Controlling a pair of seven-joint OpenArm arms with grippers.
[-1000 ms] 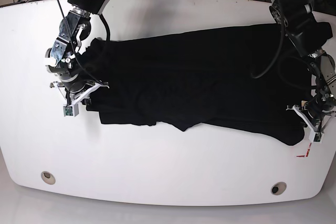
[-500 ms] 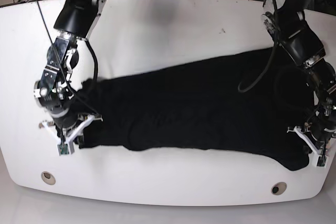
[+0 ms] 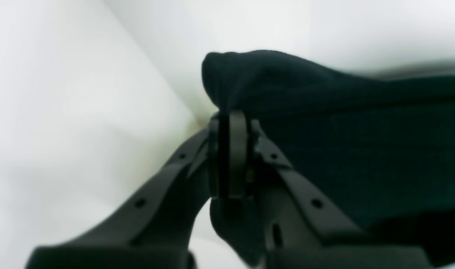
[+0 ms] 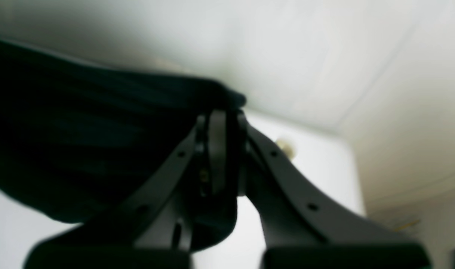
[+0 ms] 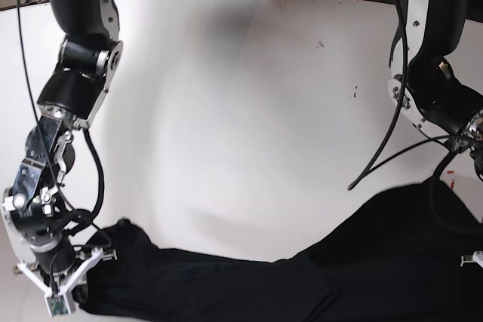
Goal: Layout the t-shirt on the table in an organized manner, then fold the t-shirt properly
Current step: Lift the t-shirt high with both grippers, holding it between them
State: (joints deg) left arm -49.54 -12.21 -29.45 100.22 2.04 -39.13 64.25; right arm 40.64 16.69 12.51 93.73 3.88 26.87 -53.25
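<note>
Both grippers, left gripper (image 3: 230, 157) and right gripper (image 4: 221, 157), are pinching the t-shirt (image 5: 249, 284) stretched between them; layout unfinished, folding not started.

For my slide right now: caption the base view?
Both arms grip the black t-shirt at opposite ends over the white table.

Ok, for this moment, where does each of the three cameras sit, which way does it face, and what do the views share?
Base: mounted high, looking down on the table; both arms show, the t-shirt stretched along the near edge.
Left wrist: sits behind the left tool, looking along its closed fingers at the pinched t-shirt and white table.
Right wrist: sits behind the right tool, facing its closed fingers, the gripped t-shirt and a table corner.
Shared: all three show the black t-shirt and white table.
</note>
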